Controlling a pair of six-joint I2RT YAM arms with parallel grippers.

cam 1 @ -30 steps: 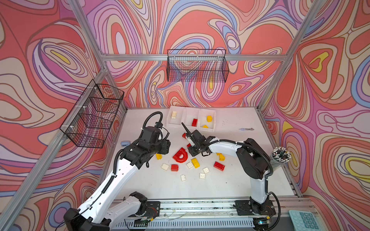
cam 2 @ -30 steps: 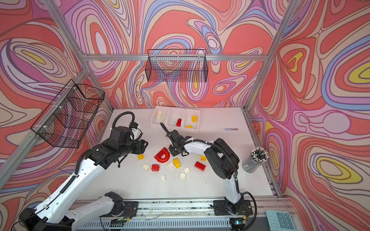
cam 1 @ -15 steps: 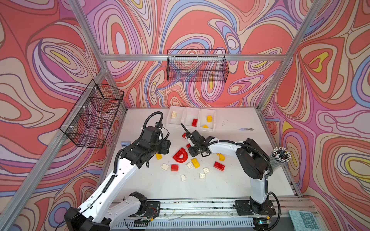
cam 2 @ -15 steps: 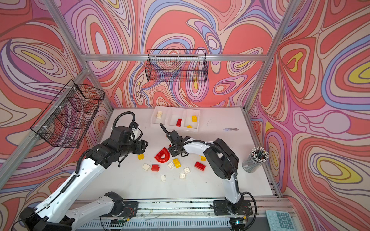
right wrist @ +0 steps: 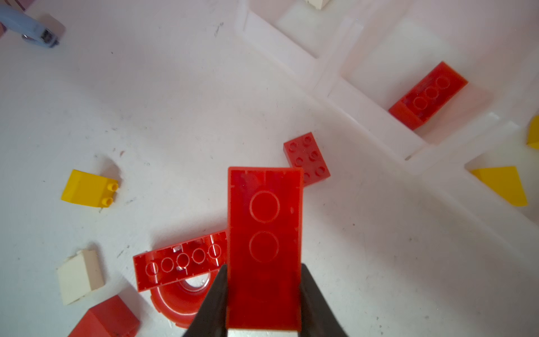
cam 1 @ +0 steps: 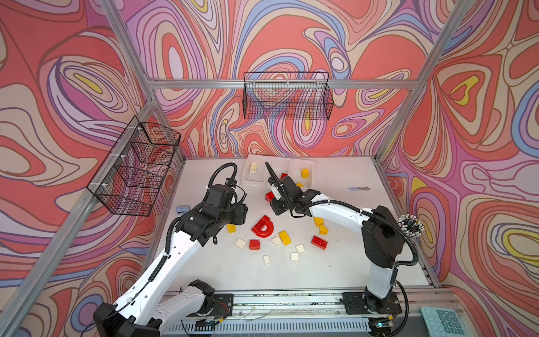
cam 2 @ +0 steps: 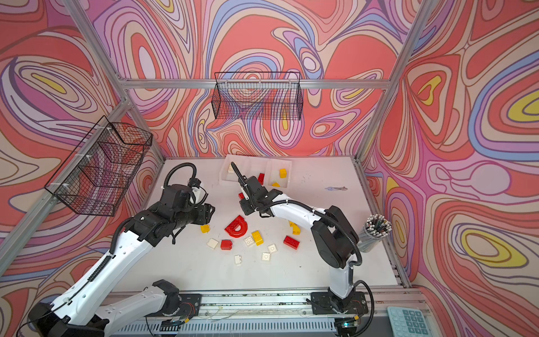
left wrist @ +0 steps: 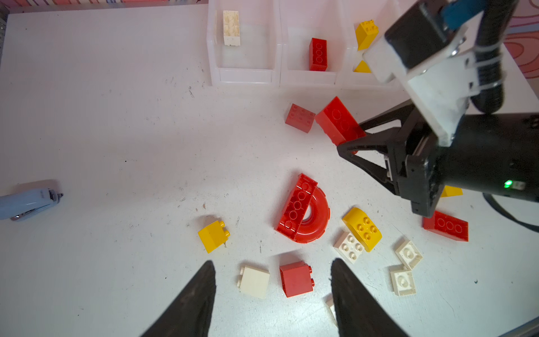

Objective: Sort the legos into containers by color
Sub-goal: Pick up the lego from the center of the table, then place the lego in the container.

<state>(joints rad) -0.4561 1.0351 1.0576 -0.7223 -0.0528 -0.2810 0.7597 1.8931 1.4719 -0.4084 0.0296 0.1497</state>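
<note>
Glossy plastic legos (right wrist: 264, 233), scuffed matt table (left wrist: 116, 116)

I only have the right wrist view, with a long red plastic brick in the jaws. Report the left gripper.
Observer: The left gripper is open, empty, pointing toward a small red square plastic brick beside a small white brick.
Operator: Report the end bin I can't see into.
Observer: The white plastic end bin holds one long white studded brick.
Operator: List reds behind my arm.
Observer: A matching red plastic brick lies on the white table near the right arm.
</note>
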